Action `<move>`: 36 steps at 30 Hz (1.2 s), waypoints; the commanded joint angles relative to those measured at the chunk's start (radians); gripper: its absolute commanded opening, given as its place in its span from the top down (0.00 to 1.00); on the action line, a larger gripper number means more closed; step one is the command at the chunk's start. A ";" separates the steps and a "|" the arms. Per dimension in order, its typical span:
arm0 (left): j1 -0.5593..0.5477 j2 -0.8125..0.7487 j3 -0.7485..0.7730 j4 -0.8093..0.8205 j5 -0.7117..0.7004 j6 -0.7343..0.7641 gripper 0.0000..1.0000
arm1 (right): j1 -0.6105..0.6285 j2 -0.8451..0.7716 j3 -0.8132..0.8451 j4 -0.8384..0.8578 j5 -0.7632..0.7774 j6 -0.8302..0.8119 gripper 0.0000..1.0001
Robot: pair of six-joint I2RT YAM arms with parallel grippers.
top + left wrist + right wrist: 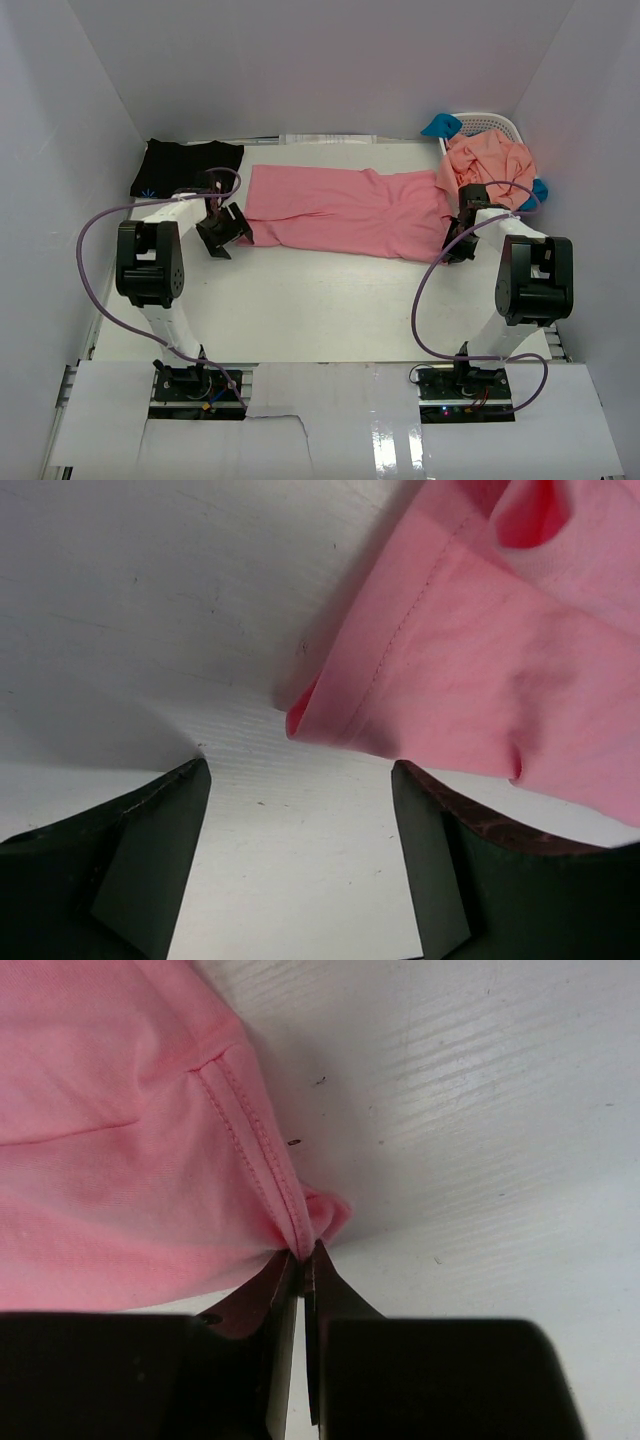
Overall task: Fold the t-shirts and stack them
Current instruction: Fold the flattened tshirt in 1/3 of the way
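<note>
Table (pixel 330 300): white, flat, faintly ribbed surface with a few small dark specks.
Basket (pixel 497 124): white plastic lattice, at the table's far right corner — only its far rim shows.
Walls (pixel 300 60): plain white, enclosing the table on three sides.
Panels (pixel 350 425): glossy white sheets along the near edge.

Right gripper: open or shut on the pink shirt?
Shut on the pink t-shirt. Wrist view: the right gripper has its jaws together, pinching the shirt's seamed corner at their tips.

pink t-shirt (pixel 345 212): plain rose-pink | black t-shirt (pixel 185 163): black, tiny blue mark (pixel 150 190) | salmon t-shirt (pixel 492 160): plain salmon-orange | blue t-shirt (pixel 440 126): bright blue | basket (pixel 497 122): white lattice | table (pixel 320 300): white | cables (pixel 415 300): lilac
</note>
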 commanded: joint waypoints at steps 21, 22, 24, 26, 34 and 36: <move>-0.051 0.190 0.164 -0.045 -0.179 0.006 0.68 | -0.003 -0.033 0.018 0.035 -0.027 -0.015 0.92; -0.056 0.187 0.160 -0.047 -0.182 0.008 0.73 | -0.003 -0.032 0.021 0.033 -0.025 -0.016 0.92; -0.061 0.186 0.155 -0.048 -0.184 0.014 0.86 | -0.003 -0.032 0.026 0.027 -0.019 -0.018 0.92; -0.067 0.186 0.157 -0.056 -0.191 0.024 0.94 | -0.003 -0.032 0.032 0.012 -0.013 -0.024 0.92; -0.070 0.149 0.192 -0.111 -0.291 0.083 1.00 | 0.018 -0.049 0.078 -0.111 0.110 -0.045 0.92; -0.070 0.138 0.194 -0.122 -0.316 0.092 1.00 | 0.059 -0.046 0.086 -0.156 0.150 -0.048 0.92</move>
